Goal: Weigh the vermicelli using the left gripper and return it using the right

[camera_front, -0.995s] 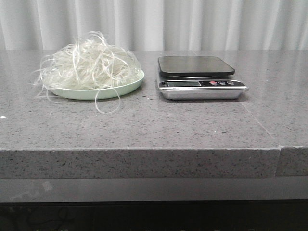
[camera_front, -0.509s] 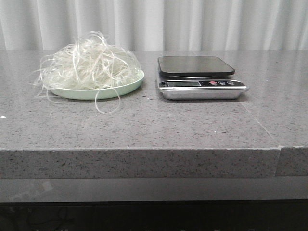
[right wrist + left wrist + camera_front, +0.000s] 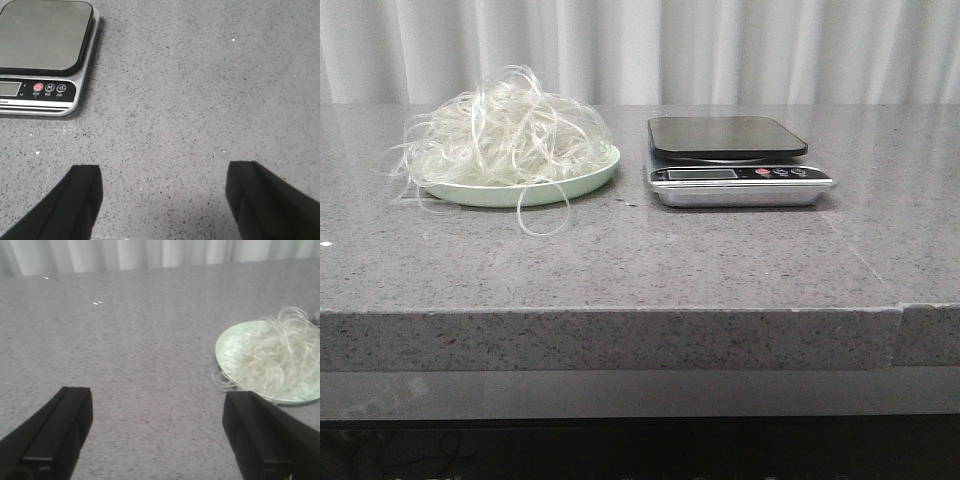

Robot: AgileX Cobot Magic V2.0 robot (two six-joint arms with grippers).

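Observation:
The vermicelli (image 3: 505, 135) is a fluffy whitish tangle heaped on a pale green plate (image 3: 582, 180) at the left of the grey counter, with a stray loop hanging over the plate's front. It also shows in the left wrist view (image 3: 280, 357) on the plate (image 3: 231, 342). A kitchen scale (image 3: 730, 160) with a black platform stands to the plate's right; it shows in the right wrist view (image 3: 42, 35) too. My left gripper (image 3: 160, 410) is open and empty over bare counter beside the plate. My right gripper (image 3: 162, 187) is open and empty over bare counter beside the scale. Neither gripper shows in the front view.
The grey speckled counter (image 3: 650, 260) has a front edge close to the camera and a seam at the right. White curtains (image 3: 640, 50) hang behind it. A few small white crumbs lie on the counter in the left wrist view (image 3: 96, 303).

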